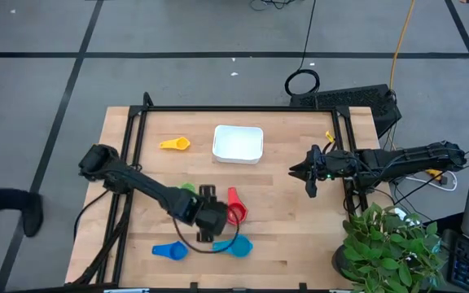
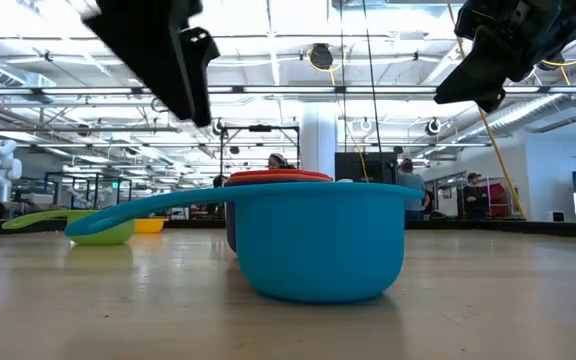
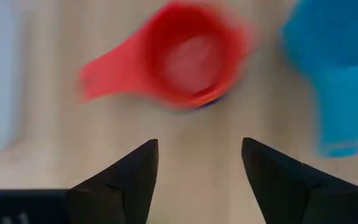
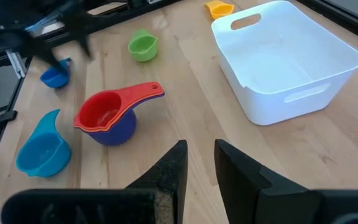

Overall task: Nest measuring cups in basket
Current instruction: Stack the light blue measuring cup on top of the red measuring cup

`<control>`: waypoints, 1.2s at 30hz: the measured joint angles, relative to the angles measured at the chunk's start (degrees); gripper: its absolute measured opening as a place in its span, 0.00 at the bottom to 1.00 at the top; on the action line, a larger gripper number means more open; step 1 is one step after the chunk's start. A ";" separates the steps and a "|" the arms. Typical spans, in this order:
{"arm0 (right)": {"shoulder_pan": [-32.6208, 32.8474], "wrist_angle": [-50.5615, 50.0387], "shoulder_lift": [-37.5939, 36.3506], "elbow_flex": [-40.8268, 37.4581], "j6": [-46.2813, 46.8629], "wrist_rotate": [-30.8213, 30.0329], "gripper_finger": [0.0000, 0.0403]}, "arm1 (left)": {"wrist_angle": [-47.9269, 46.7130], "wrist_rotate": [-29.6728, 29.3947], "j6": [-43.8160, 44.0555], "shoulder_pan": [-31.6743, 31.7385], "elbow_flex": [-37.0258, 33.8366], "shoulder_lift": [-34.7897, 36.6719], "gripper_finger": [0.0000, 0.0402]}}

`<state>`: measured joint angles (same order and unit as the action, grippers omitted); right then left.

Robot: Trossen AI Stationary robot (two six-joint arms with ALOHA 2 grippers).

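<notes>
A red cup (image 1: 234, 209) sits nested in an orange and a navy cup (image 4: 114, 132) near the table's middle front. A light blue cup (image 1: 238, 247) and a blue cup (image 1: 169, 251) stand near the front edge. A green cup (image 1: 187, 189) and a yellow cup (image 1: 174, 144) stand farther back on the left. The white basket (image 1: 237, 143) stands at the far middle, with nothing in it. My left gripper (image 1: 216, 221) is open above the table, just left of the red stack (image 3: 191, 62), touching nothing. My right gripper (image 1: 309, 175) hovers right of the basket, slightly open and holding nothing.
A black frame (image 1: 243, 108) runs along the table's far edge and down both sides. A potted plant (image 1: 393, 244) stands past the right front corner. Bare wood lies between the basket and the red stack.
</notes>
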<state>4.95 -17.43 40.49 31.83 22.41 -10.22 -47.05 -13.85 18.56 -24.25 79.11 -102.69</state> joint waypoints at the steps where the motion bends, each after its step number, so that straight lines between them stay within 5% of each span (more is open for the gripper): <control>1: 0.02 0.02 0.00 0.00 -0.19 0.00 0.18 | 2.10 1.97 -0.03 -0.51 0.00 -0.07 0.58; 6: 0.01 0.24 0.02 -0.02 -0.41 0.04 0.18 | 9.73 10.29 1.94 -1.67 0.02 -2.69 0.58; 14: 0.00 0.34 0.03 -0.02 -0.64 1.51 0.18 | 13.15 14.07 7.07 -2.29 -0.04 -7.80 0.58; 36: 0.00 0.50 0.00 -0.02 -0.19 1.40 0.18 | 18.82 5.20 10.08 -6.86 -0.04 -10.77 0.58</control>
<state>4.95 -16.93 40.49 31.81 22.22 -8.82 -28.23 -8.64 28.64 -31.11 79.07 -113.47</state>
